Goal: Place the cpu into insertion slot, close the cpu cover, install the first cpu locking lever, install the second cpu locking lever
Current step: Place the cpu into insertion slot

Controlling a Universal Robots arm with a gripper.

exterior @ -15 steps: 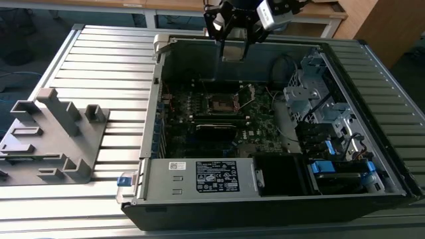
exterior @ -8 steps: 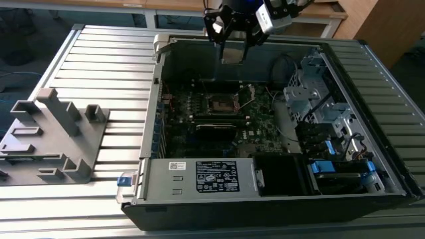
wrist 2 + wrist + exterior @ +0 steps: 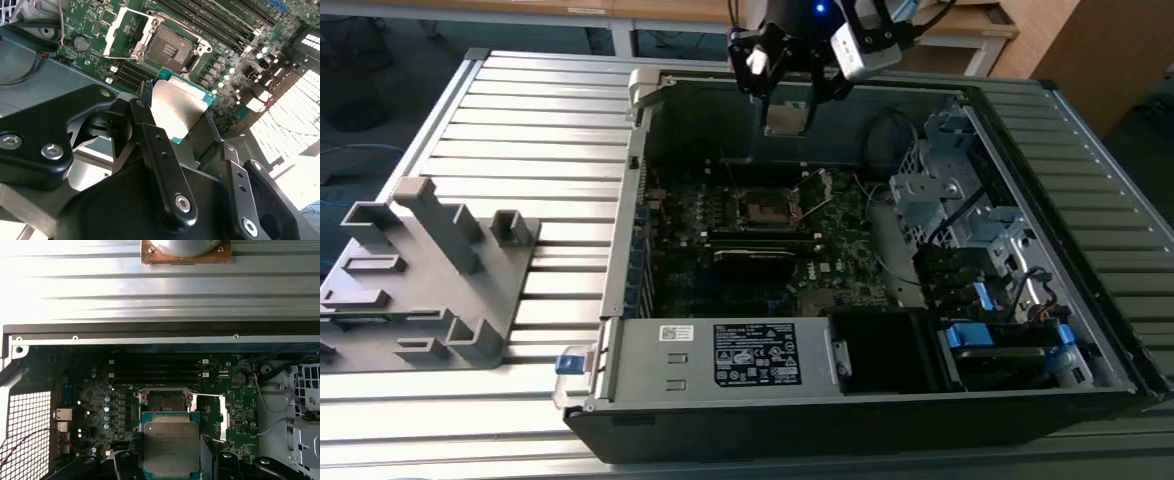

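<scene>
How the cpu looks: the cpu (image 3: 171, 442) is a small flat square with a silver-grey metal top and a green rim of board showing along its edges; dark print is on the metal.
Where the cpu is: pinched between the black fingers (image 3: 150, 127) of the gripper (image 3: 787, 105), one finger on each of two opposite edges, with the metal top facing the first wrist view.
Gripper: closed narrowly on the cpu, hanging above the far side of the open computer case (image 3: 620, 260).
Cpu against the insertion slot: the insertion slot (image 3: 761, 208) lies lower down on the green motherboard (image 3: 720, 290), apart from the cpu; its dark square bed is bare.
Cpu cover: the cpu cover (image 3: 223, 417), a thin silvery frame, is swung open and sits just beside the insertion slot.
Memory slots: the long black memory slots (image 3: 150, 371) run along one side of the insertion slot.
Surroundings: the case lies on its side on a slatted metal desk (image 3: 520, 130), with a grey fixture (image 3: 427, 270) on the exterior view's left.
</scene>
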